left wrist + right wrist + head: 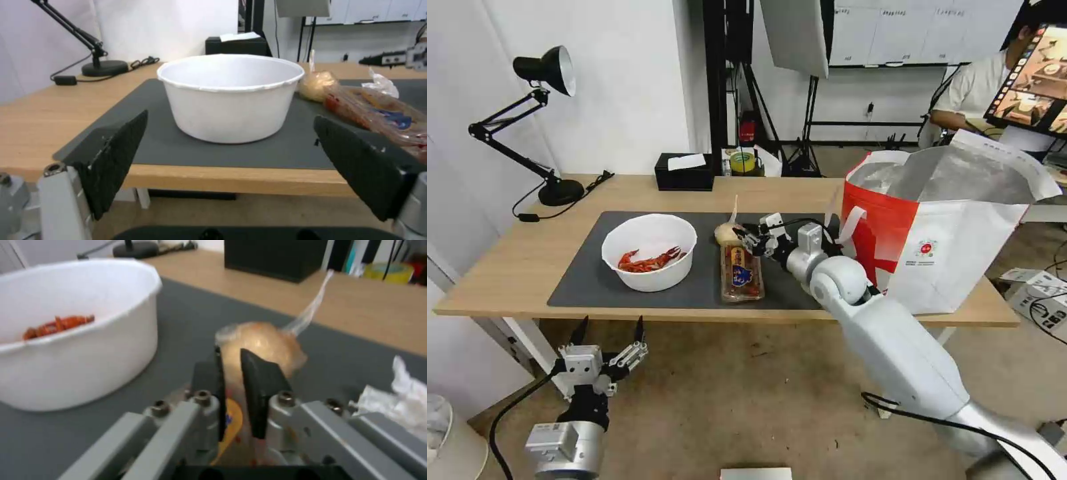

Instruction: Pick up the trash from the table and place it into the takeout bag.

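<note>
Trash — beige knotted bundle (267, 346) sitting just ahead of your right gripper (231, 373), whose fingers are nearly closed, beside the bowl (649, 252). You are needing a firm pinch before lifting; left gripper (608, 333) is waiting wide open.

Black desk lamp (540, 100) at the far left corner, cord (570, 200) trailing. Black tissue box (684, 172) along the far edge; yellow tape roll (742, 162) just beyond.
</note>
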You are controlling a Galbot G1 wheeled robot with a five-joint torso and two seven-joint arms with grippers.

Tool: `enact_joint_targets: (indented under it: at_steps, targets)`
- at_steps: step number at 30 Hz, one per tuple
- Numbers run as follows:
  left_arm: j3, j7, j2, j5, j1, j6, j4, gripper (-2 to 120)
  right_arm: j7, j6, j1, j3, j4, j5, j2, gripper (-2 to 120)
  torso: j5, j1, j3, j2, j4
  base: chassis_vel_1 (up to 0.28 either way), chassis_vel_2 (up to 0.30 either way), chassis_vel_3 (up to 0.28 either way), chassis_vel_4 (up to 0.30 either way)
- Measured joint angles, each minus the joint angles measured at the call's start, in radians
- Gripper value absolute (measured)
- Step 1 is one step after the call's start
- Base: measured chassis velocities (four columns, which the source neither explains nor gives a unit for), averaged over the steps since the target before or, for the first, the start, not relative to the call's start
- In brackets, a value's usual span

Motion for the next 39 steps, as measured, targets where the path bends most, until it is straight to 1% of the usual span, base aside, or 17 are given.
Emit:
enact_joint_targets:
  at_steps: [3,10,12,13,15,16,18,19,21,22,25,26,28,29,30,32,39]
  targets:
    - [0.004,0.0,0.017,-0.032,-0.006,0.015,-0.003,100,-0.007,-0.015,0.003,-0.002,-0.017,0.006,-0.002,0,0.0,0.0,0.0,0.0,0.0,0.0,0.0,0.0,0.0]
    - [0.026,0.001,0.081,-0.162,-0.037,0.079,-0.018,100,-0.005,-0.019,-0.003,-0.002,-0.026,0.008,-0.005,0,0.0,0.0,0.0,0.0,0.0,0.0,0.0,0.0,0.0]
    - [0.036,0.001,0.133,-0.259,-0.067,0.106,-0.017,100,-0.003,-0.019,-0.008,-0.003,-0.026,0.009,-0.007,0,0.0001,0.0,0.0,0.0,-0.0001,0.0,0.0,0.0,0.0]
    - [0.036,0.001,0.133,-0.259,-0.067,0.106,-0.017,100,-0.003,-0.019,-0.008,-0.003,-0.026,0.009,-0.007,0,0.0001,0.0,0.0,0.0,-0.0001,0.0,0.0,0.0,0.0]
    - [0.04,-0.002,0.204,-0.398,-0.126,0.138,-0.004,100,-0.001,-0.019,-0.012,-0.003,-0.026,0.011,-0.007,0,-0.0001,0.0,0.0,0.0,0.0,0.0,0.0,0.0,0.0]
    - [0.04,-0.002,0.204,-0.398,-0.126,0.138,-0.004,100,-0.001,-0.019,-0.012,-0.003,-0.026,0.011,-0.007,0,-0.0001,0.0,0.0,0.0,0.0,0.0,0.0,0.0,0.0]
    - [0.042,-0.024,0.265,-0.56,-0.194,0.203,0.003,100,0.002,-0.018,-0.013,-0.004,-0.022,0.012,-0.01,0,-0.0001,0.0,0.0,0.0,-0.0001,0.0,0.0,0.0,0.0]
    - [0.042,-0.024,0.265,-0.56,-0.194,0.203,0.003,100,0.002,-0.018,-0.013,-0.004,-0.022,0.012,-0.01,0,-0.0001,0.0,0.0,0.0,-0.0001,0.0,0.0,0.0,0.0]
    - [0.052,-0.061,0.314,-0.781,-0.268,0.274,0.008,100,0.003,-0.018,-0.014,-0.004,-0.017,0.013,-0.015,0,0.0,0.0,0.0,0.0,-0.0002,0.0,0.0,0.0,0.0]
    - [0.052,-0.061,0.314,-0.781,-0.268,0.274,0.008,100,0.003,-0.018,-0.014,-0.004,-0.017,0.013,-0.015,0,0.0,0.0,0.0,0.0,-0.0002,0.0,0.0,0.0,0.0]
    - [0.076,-0.163,0.334,-1.069,-0.351,0.346,0.0,100,0.003,-0.016,-0.013,-0.01,-0.016,0.015,-0.017,0,0.0002,0.0,0.0,0.0,-0.0001,0.0,0.0,0.0,0.0]
    - [0.076,-0.163,0.334,-1.069,-0.351,0.346,0.0,100,0.003,-0.016,-0.013,-0.01,-0.016,0.015,-0.017,0,0.0002,0.0,0.0,0.0,-0.0001,0.0,0.0,0.0,0.0]
    - [0.088,-0.197,0.333,-1.163,-0.386,0.366,0.005,100,0.003,-0.015,-0.012,-0.016,-0.017,0.019,-0.017,0,0.0001,0.0,0.0,0.0,0.0,0.0,0.0,0.0,0.0]
    - [0.088,-0.197,0.333,-1.163,-0.386,0.366,0.005,100,0.003,-0.015,-0.012,-0.016,-0.017,0.019,-0.017,0,0.0001,0.0,0.0,0.0,0.0,0.0,0.0,0.0,0.0]
    - [0.099,-0.204,0.331,-1.233,-0.416,0.375,0.026,100,0.003,-0.014,-0.01,-0.018,-0.017,0.021,-0.016,0,0.0,0.0,0.0,0.0,-0.0001,0.0,0.0,0.0,0.0]
    - [0.117,-0.196,0.327,-1.306,-0.445,0.378,0.06,100,0.003,-0.014,-0.009,-0.022,-0.021,0.024,-0.013,0,0.0,0.0,0.0,0.0,-0.0002,0.0,0.0,0.0,0.0]
    - [0.166,-0.177,0.327,-1.334,-0.501,0.386,0.16,100,0.003,-0.01,0.005,-0.037,-0.033,0.023,-0.003,0,0.0,0.0,0.0,0.0,0.0002,0.0,0.0,0.0,0.0]
